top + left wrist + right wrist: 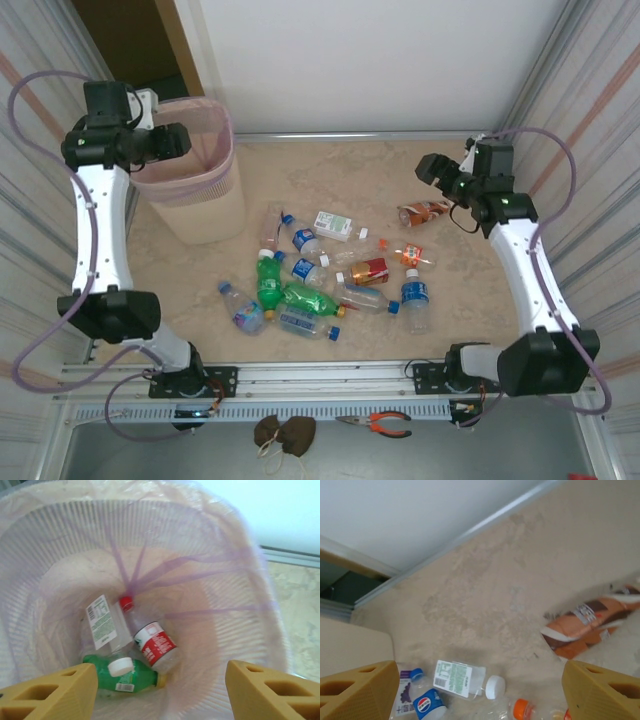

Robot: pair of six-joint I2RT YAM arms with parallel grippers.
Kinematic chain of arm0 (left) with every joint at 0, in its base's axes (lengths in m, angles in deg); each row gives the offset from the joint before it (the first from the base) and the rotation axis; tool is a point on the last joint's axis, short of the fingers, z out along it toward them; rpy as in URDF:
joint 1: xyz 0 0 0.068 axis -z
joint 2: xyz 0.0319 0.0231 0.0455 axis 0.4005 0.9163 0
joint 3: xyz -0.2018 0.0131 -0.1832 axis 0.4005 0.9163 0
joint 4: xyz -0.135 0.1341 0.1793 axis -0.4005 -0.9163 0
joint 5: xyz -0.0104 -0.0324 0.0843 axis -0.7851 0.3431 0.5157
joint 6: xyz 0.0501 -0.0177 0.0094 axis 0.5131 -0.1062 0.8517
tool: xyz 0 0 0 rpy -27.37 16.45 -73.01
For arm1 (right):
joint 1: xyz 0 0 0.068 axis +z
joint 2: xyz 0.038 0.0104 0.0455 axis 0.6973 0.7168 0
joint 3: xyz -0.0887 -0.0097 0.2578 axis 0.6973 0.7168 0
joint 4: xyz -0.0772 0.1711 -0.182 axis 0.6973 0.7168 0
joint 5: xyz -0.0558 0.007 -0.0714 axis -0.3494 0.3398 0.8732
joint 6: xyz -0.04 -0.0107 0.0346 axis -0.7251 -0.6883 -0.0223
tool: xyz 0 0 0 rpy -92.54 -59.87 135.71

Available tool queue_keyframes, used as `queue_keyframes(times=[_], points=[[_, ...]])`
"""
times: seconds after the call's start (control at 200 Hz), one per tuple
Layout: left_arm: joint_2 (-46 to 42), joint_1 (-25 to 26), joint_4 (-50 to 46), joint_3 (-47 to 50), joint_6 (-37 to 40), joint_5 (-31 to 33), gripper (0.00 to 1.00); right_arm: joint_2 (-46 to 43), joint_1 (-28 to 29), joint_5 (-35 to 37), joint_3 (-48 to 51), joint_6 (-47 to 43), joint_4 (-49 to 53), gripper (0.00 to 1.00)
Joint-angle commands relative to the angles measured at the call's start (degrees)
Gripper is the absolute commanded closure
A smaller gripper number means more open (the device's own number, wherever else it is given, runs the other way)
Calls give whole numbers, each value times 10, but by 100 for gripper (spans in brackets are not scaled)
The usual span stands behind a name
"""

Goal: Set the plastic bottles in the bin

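Plastic bottles [310, 298] lay partly in the bin and mostly on the table. The left gripper [160, 692] stood with its yellow fingers [47, 692] wide apart and nothing between them, directly over the mouth of the bin [50, 545]. Under it, on the bottom of the lined basket, three bottles lay together: a red-label bottle [154, 644] with a red cap, a green bottle [127, 676] with a yellow-orange cap, and a clear bottle [102, 622] with a white label. In the top view this gripper [175, 140] was at the upper left of the frame, above the pink rim. The right gripper [480, 692] was also spread wide and empty, hovering over the beige table [520, 570]. An orange-brown bottle [590, 625] lay at the right edge of its wrist view, and a white-label bottle [460, 679] with a white cap lay at the lower centre. In the top view the right gripper [432, 168] hung at the upper right, near the orange-brown bottle, while the main heap lay in the middle of the table, its left end close to the bin.
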Motion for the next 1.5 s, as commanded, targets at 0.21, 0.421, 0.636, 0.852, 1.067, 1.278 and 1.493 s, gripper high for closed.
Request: queue_keyframes(times=[0.21,0.421,0.636,0.852,1.067,1.278,1.493], points=[[-121,63,78,122,-49,-50,32,120,-16,12,35,187,3,17],[-154,84,99,183,-61,-64,31,186,-20,-27,60,249,-60,15],[-166,93,122,222,-71,-77,31,240,-21,-32,58,311,-77,13],[-167,94,126,232,-69,-75,31,286,-23,-35,46,363,-96,11],[-168,94,124,230,-63,-69,31,331,-29,-50,35,380,-132,12],[-168,94,123,228,-63,-68,31,357,-30,-47,36,388,-160,15],[-170,94,119,224,-61,-62,30,365,-31,-52,52,409,-189,20]])
